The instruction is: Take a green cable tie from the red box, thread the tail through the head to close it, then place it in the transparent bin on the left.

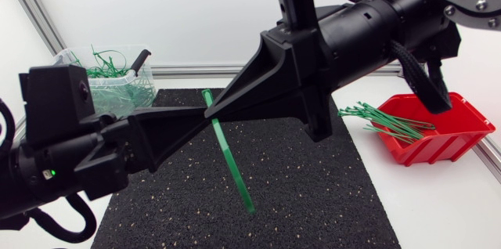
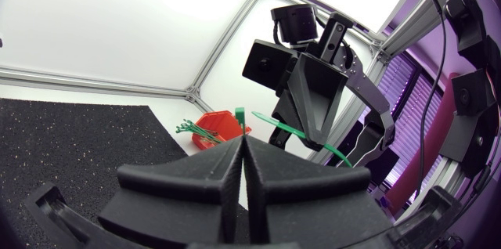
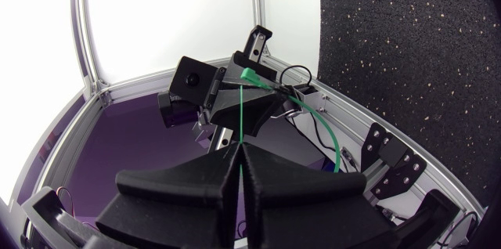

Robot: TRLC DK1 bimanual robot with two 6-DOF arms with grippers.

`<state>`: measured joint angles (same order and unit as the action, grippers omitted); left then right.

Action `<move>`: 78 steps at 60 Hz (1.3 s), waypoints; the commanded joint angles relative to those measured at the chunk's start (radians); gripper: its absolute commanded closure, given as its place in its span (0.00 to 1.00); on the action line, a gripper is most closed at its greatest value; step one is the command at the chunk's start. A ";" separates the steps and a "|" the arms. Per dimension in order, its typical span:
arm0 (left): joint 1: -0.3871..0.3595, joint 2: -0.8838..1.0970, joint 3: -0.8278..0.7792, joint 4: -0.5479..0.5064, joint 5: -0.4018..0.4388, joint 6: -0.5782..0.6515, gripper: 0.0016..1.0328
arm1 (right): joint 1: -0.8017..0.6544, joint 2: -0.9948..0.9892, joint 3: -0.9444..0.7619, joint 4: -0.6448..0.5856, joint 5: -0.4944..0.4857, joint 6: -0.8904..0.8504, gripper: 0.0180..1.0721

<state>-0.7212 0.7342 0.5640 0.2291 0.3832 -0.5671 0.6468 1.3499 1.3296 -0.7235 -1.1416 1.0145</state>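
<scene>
Midair above the mat (image 1: 313, 194), both arms meet tip to tip on one green tie (image 1: 232, 167). The left gripper (image 1: 202, 114) comes in from the left and the right gripper (image 1: 221, 108) from the upper right. Their points come together on the tie's upper part.

Each wrist view shows its own jaws pressed together with the thin green strip pinched between the tips, so both are clamped on the tie. A short end sticks up past the grippers. The long end slants down over the mat, hanging free, as a loop seen edge-on.

The red box (image 1: 454, 135) sits at the right, off the mat, with more ties (image 1: 387, 120) spilling over its left end. The bin (image 1: 133, 88) stands at the far left corner, with green ties in it.
</scene>
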 commanded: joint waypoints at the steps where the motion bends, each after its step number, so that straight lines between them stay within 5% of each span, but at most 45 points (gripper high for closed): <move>1: -0.004 0.004 0.030 0.003 -0.004 0.013 0.97 | 0.004 0.022 -0.032 0.013 -0.006 0.029 0.95; 43: -0.020 -0.024 0.022 -0.010 -0.007 0.021 0.97 | -0.012 0.026 -0.038 0.029 -0.009 0.029 0.95; 78: -0.130 -0.025 -0.004 0.022 -0.167 0.196 0.97 | -0.019 0.034 -0.026 0.010 -0.023 0.030 0.95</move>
<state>-0.8345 0.7151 0.5636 0.2115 0.2192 -0.4156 0.6361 1.3712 1.3132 -0.7071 -1.1713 1.0145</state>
